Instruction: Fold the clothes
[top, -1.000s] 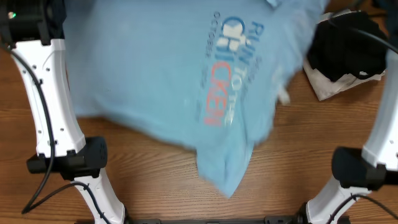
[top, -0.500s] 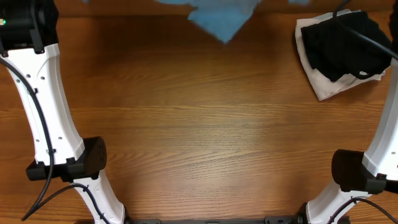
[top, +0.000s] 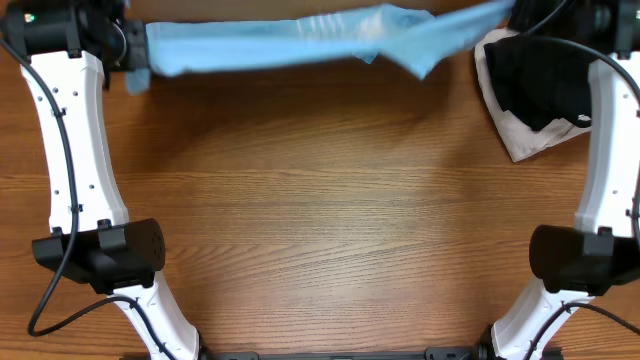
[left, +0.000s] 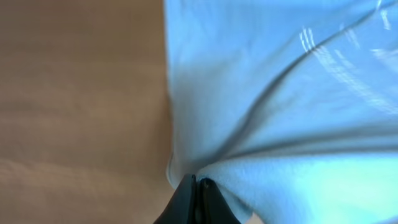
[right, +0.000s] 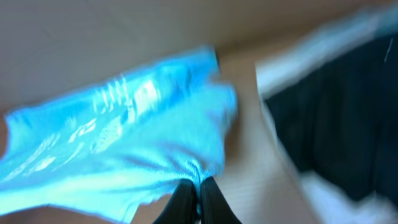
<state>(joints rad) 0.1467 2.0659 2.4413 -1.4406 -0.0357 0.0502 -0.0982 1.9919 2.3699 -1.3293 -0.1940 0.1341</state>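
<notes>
The light sky-blue T-shirt (top: 300, 42) hangs stretched in a band along the far edge of the table, held at both ends. My left gripper (left: 198, 186) is shut on its left end; blue cloth (left: 280, 93) covers the right part of that wrist view. My right gripper (right: 198, 186) is shut on its right end, with faint white print showing on the cloth (right: 124, 137). In the overhead view the left gripper is at the top left (top: 135, 50) and the right gripper is hidden near the top right corner.
A black folded garment (top: 545, 75) lies on a white folded garment (top: 520, 140) at the far right; both show in the right wrist view (right: 336, 124). Wooden table (top: 330, 220). The arm bases stand at the front left (top: 100, 255) and front right (top: 570, 260).
The shirt, which covered the far table a second ago, was lowered and now hangs stretched between the two grippers along the far edge.
</notes>
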